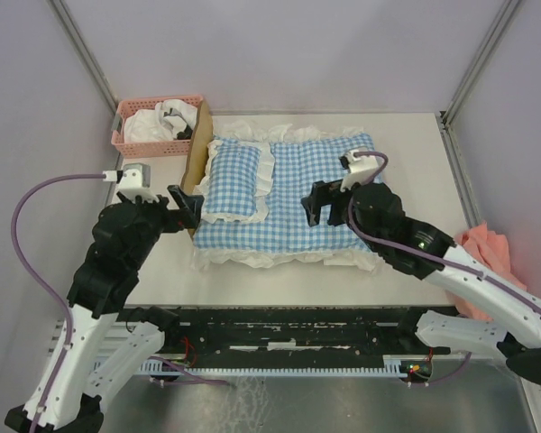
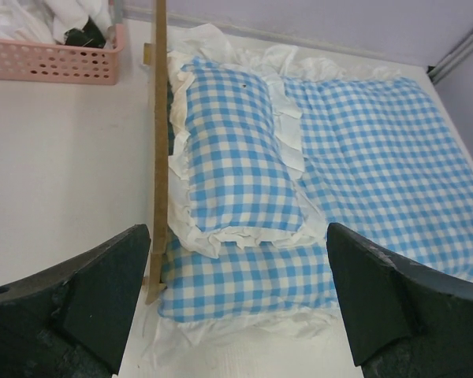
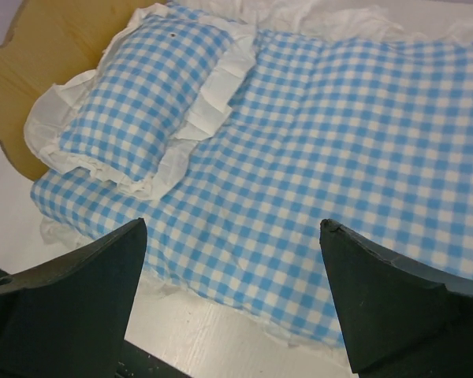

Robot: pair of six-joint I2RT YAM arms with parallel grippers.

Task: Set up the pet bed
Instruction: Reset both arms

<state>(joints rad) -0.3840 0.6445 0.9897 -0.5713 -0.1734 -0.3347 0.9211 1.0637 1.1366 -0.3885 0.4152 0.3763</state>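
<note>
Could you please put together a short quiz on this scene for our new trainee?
1. True or false: the pillow lies next to the headboard.
2. What is in the basket? A) white cloth B) a blue pillow C) nothing
3. Fill in: the left gripper and right gripper are both ___ (open or shut).
Key: 1 true; 2 A; 3 open.
</note>
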